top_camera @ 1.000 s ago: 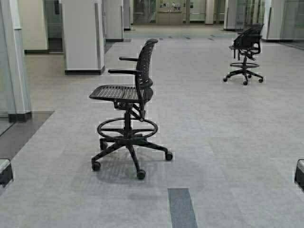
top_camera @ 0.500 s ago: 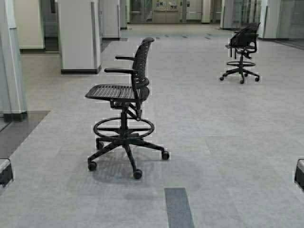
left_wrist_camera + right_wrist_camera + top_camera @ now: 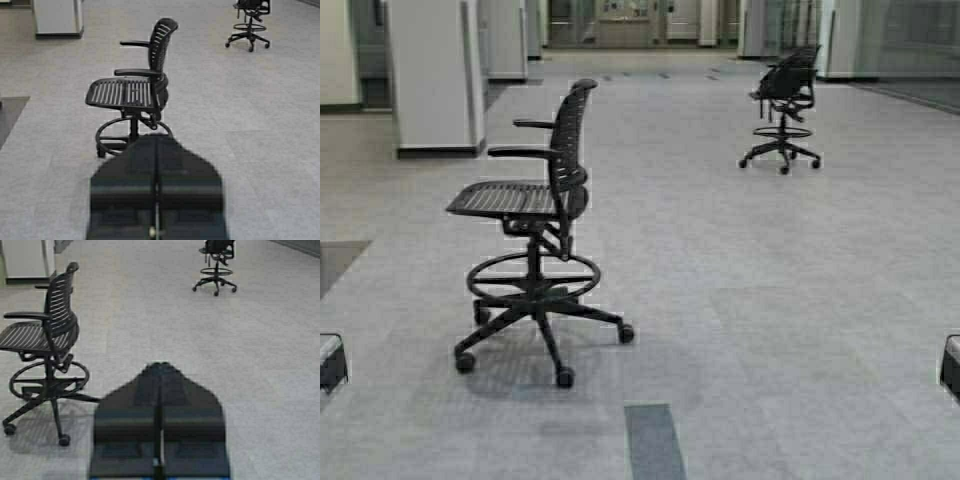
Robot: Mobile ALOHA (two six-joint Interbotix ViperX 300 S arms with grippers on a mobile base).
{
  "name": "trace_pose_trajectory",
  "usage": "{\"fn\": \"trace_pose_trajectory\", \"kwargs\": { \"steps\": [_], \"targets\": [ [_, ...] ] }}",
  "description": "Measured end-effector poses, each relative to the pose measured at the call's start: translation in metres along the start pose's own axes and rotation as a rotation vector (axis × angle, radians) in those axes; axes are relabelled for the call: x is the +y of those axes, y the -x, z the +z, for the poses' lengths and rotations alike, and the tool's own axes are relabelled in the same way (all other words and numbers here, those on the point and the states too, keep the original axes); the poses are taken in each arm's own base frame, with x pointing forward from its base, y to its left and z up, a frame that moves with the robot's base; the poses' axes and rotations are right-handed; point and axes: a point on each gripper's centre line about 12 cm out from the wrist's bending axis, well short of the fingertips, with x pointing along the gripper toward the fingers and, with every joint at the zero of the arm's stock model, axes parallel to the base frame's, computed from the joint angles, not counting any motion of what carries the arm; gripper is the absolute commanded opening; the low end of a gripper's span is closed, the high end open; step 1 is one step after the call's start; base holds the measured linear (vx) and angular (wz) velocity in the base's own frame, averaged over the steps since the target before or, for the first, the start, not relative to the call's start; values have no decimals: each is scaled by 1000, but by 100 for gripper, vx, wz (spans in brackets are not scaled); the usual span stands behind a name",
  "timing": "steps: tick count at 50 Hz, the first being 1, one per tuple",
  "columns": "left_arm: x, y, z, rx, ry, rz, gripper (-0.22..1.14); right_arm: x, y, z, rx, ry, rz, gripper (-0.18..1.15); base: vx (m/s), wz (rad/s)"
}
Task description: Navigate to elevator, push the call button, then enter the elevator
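Observation:
The elevator and the call button are out of view in all three views. I face an open hall with grey carpet tiles. My left gripper (image 3: 156,136) is shut and empty, held low and pointing at a black mesh swivel chair (image 3: 137,92). My right gripper (image 3: 160,364) is also shut and empty, pointing down the hall to the right of that chair (image 3: 42,335). In the high view only the arms' ends show, at the lower left edge (image 3: 330,360) and the lower right edge (image 3: 951,365).
The near black chair (image 3: 532,215) stands left of centre, close ahead. A second black chair (image 3: 782,105) stands farther off on the right. A white pillar (image 3: 435,75) rises at the left. Glass doors (image 3: 625,20) close the far end. A dark floor strip (image 3: 653,442) lies just ahead.
The robot has moved: the whole scene has shifted left in the high view, so both chairs and the pillar lie farther left. Both grippers stay shut.

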Motion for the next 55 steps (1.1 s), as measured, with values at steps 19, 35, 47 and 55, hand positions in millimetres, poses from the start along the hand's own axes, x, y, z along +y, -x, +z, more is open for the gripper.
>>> {"fn": "trace_pose_trajectory", "kwargs": {
  "steps": [19,35,47,55],
  "targets": [
    [0,-4,-4,8,-12,-2,3,0,5,7,-35,-3,0,5,25,-14],
    [0,-11,-10,17,-24,-3,3,-8,6,5,-30,0,-41,5,35,-7],
    [0,-9,-9,-12,-25,-5,3,-8,7,-2,-21,0,-41,5,41,-14],
    [-1,-9,-9,-34,-25,-7,3,-8,8,-2,-33,5,-41,5,43,-19]
  ]
}}
